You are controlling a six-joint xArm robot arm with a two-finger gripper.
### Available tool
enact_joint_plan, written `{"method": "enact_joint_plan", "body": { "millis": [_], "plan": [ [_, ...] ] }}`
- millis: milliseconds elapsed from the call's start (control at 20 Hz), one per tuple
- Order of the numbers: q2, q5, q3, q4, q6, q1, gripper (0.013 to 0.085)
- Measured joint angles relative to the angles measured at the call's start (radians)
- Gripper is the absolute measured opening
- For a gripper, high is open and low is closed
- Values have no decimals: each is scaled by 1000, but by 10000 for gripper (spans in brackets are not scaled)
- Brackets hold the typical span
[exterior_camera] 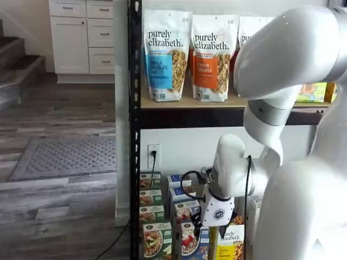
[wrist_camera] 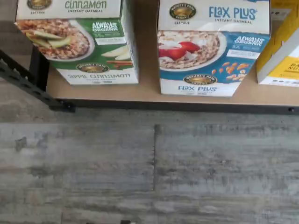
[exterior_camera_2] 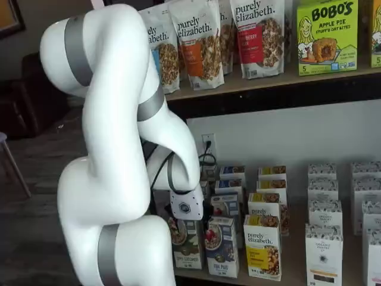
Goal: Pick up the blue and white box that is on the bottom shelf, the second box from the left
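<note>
The blue and white box (wrist_camera: 212,46), a "Flax Plus" carton with a bowl and red berries on it, stands upright at the front edge of the bottom shelf (wrist_camera: 149,91). Both shelf views show it too, heading its row (exterior_camera: 190,244) (exterior_camera_2: 221,247). My gripper's white body (exterior_camera: 218,214) (exterior_camera_2: 184,208) hangs just in front of and above that row, apart from the box. Its black fingers show in both shelf views and their tips just appear at the bottom edge of the wrist view. Nothing is held, and the jaws stand open.
A green-and-white apple cinnamon carton (wrist_camera: 79,39) stands left of the box, and a yellow carton (wrist_camera: 280,51) right of it. The rack's black post (exterior_camera: 134,135) is at the left. Granola bags (exterior_camera_2: 196,42) fill the tier above. Grey plank floor (wrist_camera: 149,168) lies in front.
</note>
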Motion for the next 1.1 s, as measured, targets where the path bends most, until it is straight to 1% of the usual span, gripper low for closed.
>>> {"method": "enact_joint_plan", "body": {
  "millis": [50, 150, 300, 350, 450, 550, 600, 750, 950, 1100],
  "plan": [
    [12, -5, -7, 16, -16, 1, 850],
    [32, -16, -16, 28, -28, 1, 850],
    [62, -34, -32, 71, -66, 6, 850],
    [72, -39, -37, 76, -71, 6, 850],
    [90, -46, -47, 73, -71, 4, 850],
    [109, -52, -58, 84, -81, 5, 850],
    [118, -55, -63, 83, -80, 5, 850],
    [150, -65, -79, 48, -54, -3, 850],
    [194, -86, -103, 61, -67, -2, 850],
    [227, -100, -123, 49, -60, -6, 850]
  ]
}}
